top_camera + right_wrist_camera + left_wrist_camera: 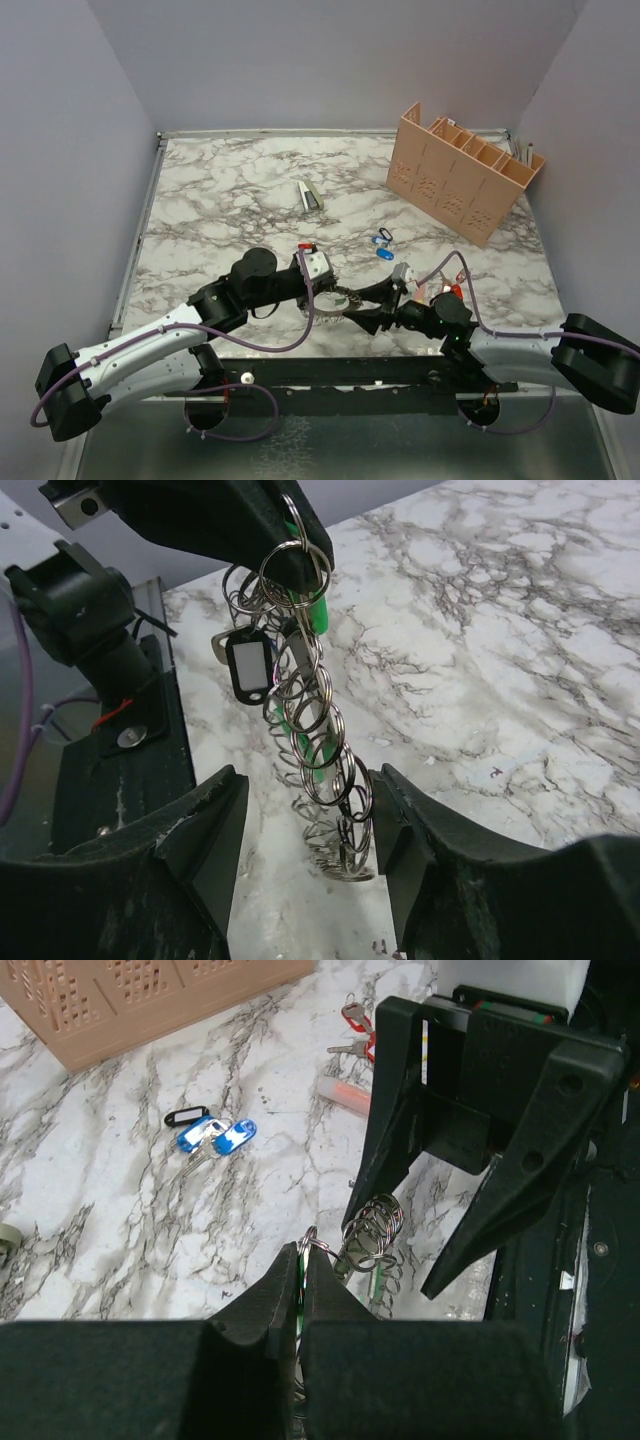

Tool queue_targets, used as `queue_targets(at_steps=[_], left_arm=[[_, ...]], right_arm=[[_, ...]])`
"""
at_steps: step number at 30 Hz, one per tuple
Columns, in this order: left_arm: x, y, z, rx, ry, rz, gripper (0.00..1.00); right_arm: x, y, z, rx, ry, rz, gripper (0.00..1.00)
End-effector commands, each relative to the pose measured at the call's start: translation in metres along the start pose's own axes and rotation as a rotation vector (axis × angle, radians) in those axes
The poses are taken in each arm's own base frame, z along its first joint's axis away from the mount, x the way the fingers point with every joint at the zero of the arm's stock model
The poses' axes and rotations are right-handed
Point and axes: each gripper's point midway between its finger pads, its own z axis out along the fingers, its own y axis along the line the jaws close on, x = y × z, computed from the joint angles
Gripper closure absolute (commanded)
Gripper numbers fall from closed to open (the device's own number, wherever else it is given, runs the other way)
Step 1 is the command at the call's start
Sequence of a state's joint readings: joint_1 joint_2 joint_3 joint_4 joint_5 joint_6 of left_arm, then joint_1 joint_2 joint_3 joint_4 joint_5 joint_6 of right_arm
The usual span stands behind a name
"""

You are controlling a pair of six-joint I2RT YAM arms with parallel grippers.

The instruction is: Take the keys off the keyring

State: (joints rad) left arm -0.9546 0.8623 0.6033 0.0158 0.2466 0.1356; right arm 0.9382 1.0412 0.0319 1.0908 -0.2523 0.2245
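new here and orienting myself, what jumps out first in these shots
The two grippers meeting near the table's front edge: the left gripper pinches a stretched-out keyring that reaches between the right gripper's open fingers. Beyond them, two blue-tagged keys lie loose on the marble, with a peach crate far right.

Inspection found no legible text, brand, number or sign in any view.

- Black key tag (248, 665), hanging on the keyring (325, 750) at eleven o'clock in the right wrist view: its white label window was blank.
- Blue-headed keys (212, 1136), lying at ten o'clock in the left wrist view: the pale inserts in the heads were too small to read.
- Red-tagged keys (355, 1020), at twelve o'clock in the same view: no marking could be made out.
- Tan crate (460, 170), at two o'clock on the table: it carried punched hole patterns only, no lettering.
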Motion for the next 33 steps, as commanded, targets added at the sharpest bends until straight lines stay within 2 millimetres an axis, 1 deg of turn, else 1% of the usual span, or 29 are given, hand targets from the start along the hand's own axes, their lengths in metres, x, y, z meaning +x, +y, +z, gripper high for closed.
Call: queue_targets(at_steps=[1,2,5,9,12,16,18,21,25,28,30,33], left_arm=[[-0.027,0.0,0.001,0.006,-0.088,-0.02,1.0],[-0.028,0.0,0.001,0.007,-0.09,-0.023,1.0],[-0.028,0.001,0.001,0.003,-0.091,-0.026,1.0],[-0.028,0.005,-0.001,-0.021,-0.088,-0.024,1.0],[-0.028,0.009,-0.003,-0.039,-0.092,-0.024,1.0],[-0.027,0.012,-0.003,-0.054,-0.09,-0.031,1.0],[-0.027,0.014,-0.003,-0.059,-0.087,-0.039,1.0],[-0.027,0.017,-0.001,-0.072,-0.087,-0.059,1.0],[-0.026,0.019,0.0,-0.078,-0.088,-0.083,1.0],[-0.026,0.02,0.0,-0.083,-0.087,-0.093,1.0],[-0.026,0.02,0.001,-0.086,-0.089,-0.1,1.0],[-0.026,0.021,0.001,-0.088,-0.091,-0.11,1.0]], right_arm=[[-0.016,-0.017,0.006,0.14,-0.085,-0.114,0.41],[-0.016,-0.022,0.006,0.178,-0.086,-0.129,0.4],[-0.015,-0.029,0.005,0.245,-0.089,-0.154,0.39],[-0.018,-0.039,-0.004,0.313,-0.105,-0.151,0.3],[-0.014,-0.038,-0.007,0.314,-0.068,-0.16,0.25],[-0.015,-0.037,-0.012,0.306,-0.052,-0.184,0.2],[-0.013,-0.035,-0.012,0.29,-0.033,-0.2,0.19],[-0.005,-0.031,-0.01,0.257,0.018,-0.243,0.19],[-0.008,-0.028,-0.01,0.263,-0.014,-0.252,0.2],[-0.009,-0.027,-0.006,0.277,-0.002,-0.276,0.21],[-0.013,-0.024,-0.002,0.288,-0.021,-0.29,0.21],[-0.015,-0.026,0.002,0.351,-0.03,-0.322,0.21]])
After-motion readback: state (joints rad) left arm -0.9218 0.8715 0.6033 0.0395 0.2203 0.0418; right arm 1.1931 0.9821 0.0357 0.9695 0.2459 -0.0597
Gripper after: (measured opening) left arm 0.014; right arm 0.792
